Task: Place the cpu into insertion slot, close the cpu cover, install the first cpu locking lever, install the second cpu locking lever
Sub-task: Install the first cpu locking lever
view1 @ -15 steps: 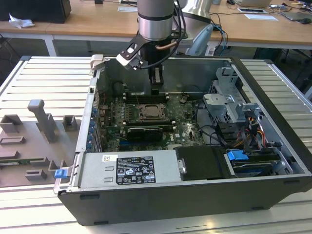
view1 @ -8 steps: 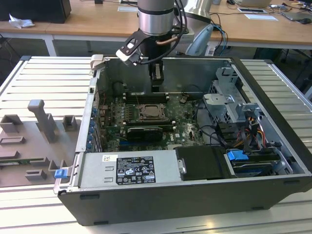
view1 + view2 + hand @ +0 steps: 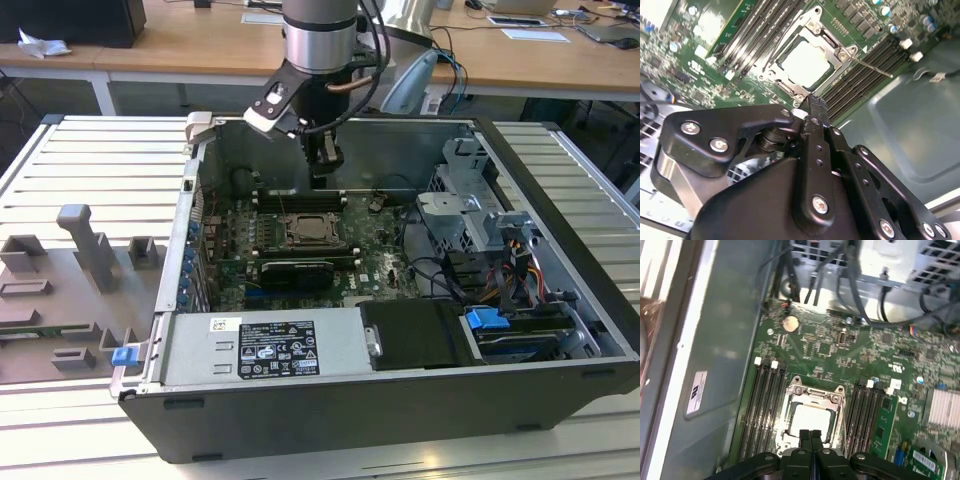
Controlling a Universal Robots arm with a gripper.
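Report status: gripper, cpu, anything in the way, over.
Gripper shut, empty, near the cover's edge. Cpu seated, cover down over it. One thin lever juts out sideways. Nothing in the way.

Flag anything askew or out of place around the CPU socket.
One thing: a thin metal lever juts from the corner of the cpu cover out over the memory slots, not lying along the frame. The cpu itself looks seated flat.
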